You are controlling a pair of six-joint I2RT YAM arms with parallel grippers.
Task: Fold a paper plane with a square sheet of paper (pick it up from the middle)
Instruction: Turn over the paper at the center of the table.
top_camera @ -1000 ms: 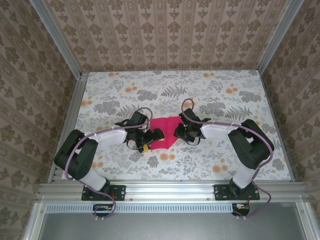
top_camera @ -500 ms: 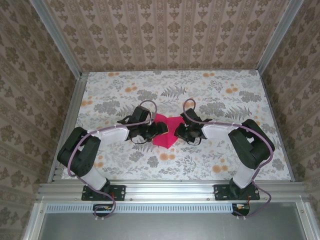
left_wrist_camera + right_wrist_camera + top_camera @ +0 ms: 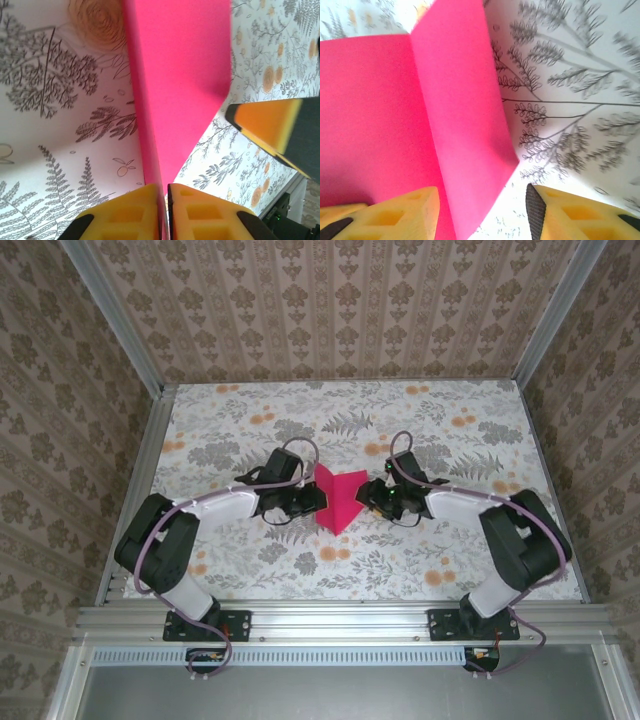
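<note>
Left wrist: left gripper [image 3: 166,195] clamps the folded magenta-pink paper sheet [image 3: 180,65]; right gripper [image 3: 481,195] gapes apart, astride a flap.

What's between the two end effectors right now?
Top view: the square sheet of paper, creased and raised, spans the gap between left end effector and right end effector.

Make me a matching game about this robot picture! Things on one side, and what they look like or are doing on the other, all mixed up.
Things:
1. left pincer
2. right pincer
3. pink paper
4. tablecloth

Descriptions:
A. grey leaves and orange flowers
B. open, fingers apart
C. shut on the paper's edge
D. creased, between the two arms

Pairs: 1-C, 2-B, 3-D, 4-A
</note>
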